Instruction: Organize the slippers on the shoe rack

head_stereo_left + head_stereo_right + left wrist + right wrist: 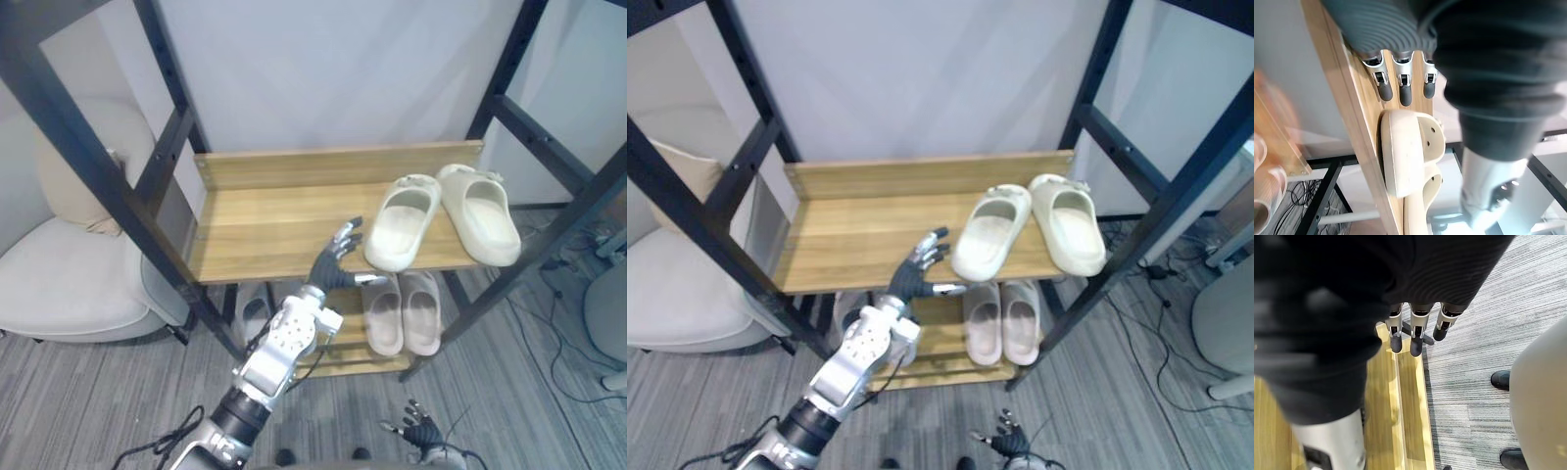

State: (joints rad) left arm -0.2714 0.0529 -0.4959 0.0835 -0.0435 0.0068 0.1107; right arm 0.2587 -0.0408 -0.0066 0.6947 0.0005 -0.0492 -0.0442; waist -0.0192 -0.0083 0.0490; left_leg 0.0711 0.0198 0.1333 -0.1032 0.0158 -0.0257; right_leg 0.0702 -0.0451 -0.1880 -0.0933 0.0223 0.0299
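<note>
Left eye view: robot hand (333, 266) over shelf edge (245, 275).

No text, label or number is readable on the slippers (402, 220) or shoe rack (265, 230).

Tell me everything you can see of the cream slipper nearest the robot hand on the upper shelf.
That cream slipper is a thick, smooth slide, foam-like, with a broad band over the front, an open heel and small holes in its side. It lies sole down, angled, on the right of the wooden upper shelf, heel at the front edge. Its mate lies close on its right. The left robot hand, fingers straight, sits just short of the heel, not visibly touching.
</note>
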